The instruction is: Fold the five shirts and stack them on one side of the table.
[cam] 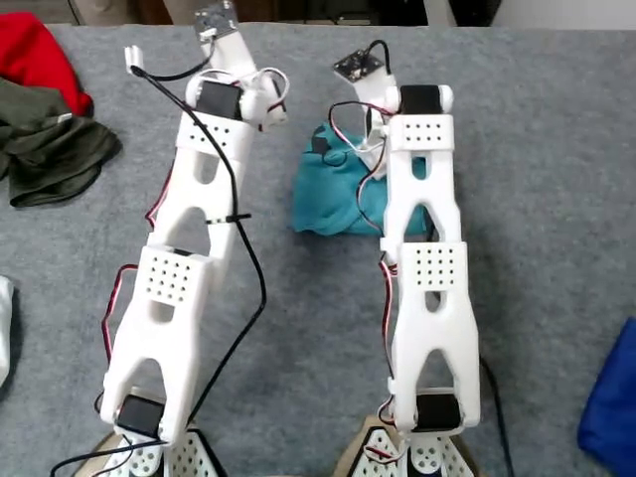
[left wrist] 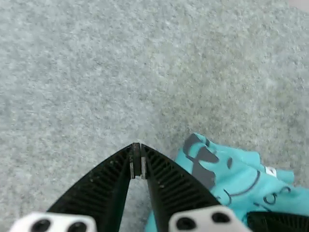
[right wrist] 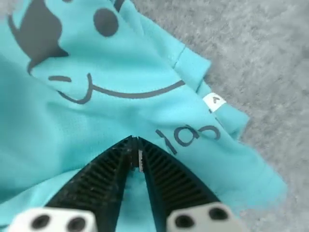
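Note:
A teal shirt [cam: 333, 204] with a dark cartoon print lies bunched in a loosely folded heap at the table's middle. My right gripper [right wrist: 134, 154] is shut, its fingertips together just above the shirt's printed cloth [right wrist: 145, 96]; I see no fold pinched between them. In the high view that gripper [cam: 373, 134] hangs over the shirt's middle. My left gripper [left wrist: 136, 162] is also shut and holds nothing, over bare grey carpet just beside the teal shirt [left wrist: 231, 179]. From above, the left gripper [cam: 270, 107] sits left of the shirt's far corner.
A red shirt [cam: 30, 50] and a dark green shirt [cam: 55, 149] lie crumpled at the far left. A blue shirt [cam: 611, 397] lies at the near right edge. White cloth [cam: 4, 333] shows at the left edge. Grey carpet [cam: 547, 149] covers the table.

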Robot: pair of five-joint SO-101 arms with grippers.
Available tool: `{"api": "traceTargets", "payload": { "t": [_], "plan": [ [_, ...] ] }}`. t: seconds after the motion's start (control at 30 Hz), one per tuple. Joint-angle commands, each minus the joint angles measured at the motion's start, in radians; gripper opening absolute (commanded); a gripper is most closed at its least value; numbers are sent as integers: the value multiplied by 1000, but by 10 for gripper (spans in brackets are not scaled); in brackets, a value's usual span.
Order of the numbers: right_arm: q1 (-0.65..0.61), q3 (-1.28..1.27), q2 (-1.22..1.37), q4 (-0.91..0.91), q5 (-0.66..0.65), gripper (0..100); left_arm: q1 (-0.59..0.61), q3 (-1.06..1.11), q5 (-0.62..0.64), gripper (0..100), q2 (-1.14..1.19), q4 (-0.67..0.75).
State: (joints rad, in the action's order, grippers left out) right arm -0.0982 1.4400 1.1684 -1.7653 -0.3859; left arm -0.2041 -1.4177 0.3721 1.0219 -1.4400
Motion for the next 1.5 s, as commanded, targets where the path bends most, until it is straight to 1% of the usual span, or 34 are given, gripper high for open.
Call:
{"api": "traceTargets", "payload": {
  "t": [0.0, 0.23, 0.43, 0.5, 0.77, 0.9, 1.03, 1.13, 1.23, 1.37, 1.47],
  "plan": [
    [18, -62, -160, -23, -37, 5, -44, -55, 6, 20, -28, -3],
    [18, -467, -349, -20, -57, 5, -31, -60, 20, 20, -30, -6],
    [25, -691, -487, -20, -83, 5, -31, -60, 18, 20, -33, -31],
    [50, -763, -542, -20, -84, 5, -31, -60, 18, 20, -33, -37],
    [151, -1093, -800, -17, -198, 5, -31, -60, 17, 20, -33, -57],
    [150, -1110, -917, 20, -238, 5, -37, -60, 17, 20, -35, -57],
    [90, -1119, -940, 199, -238, 5, -31, -60, 17, 20, -36, -66],
    [31, -1110, -874, 304, -238, 5, -28, -61, 14, 20, -36, -100],
    [-16, -1073, -773, 358, -236, 5, -20, -61, 12, 20, -36, -132],
    [-36, -938, -610, 365, -229, 5, 8, -61, 11, 20, -36, -155],
    [-27, -819, -492, 321, -210, 5, 26, -61, -15, 20, -36, -166]
  ]
}}
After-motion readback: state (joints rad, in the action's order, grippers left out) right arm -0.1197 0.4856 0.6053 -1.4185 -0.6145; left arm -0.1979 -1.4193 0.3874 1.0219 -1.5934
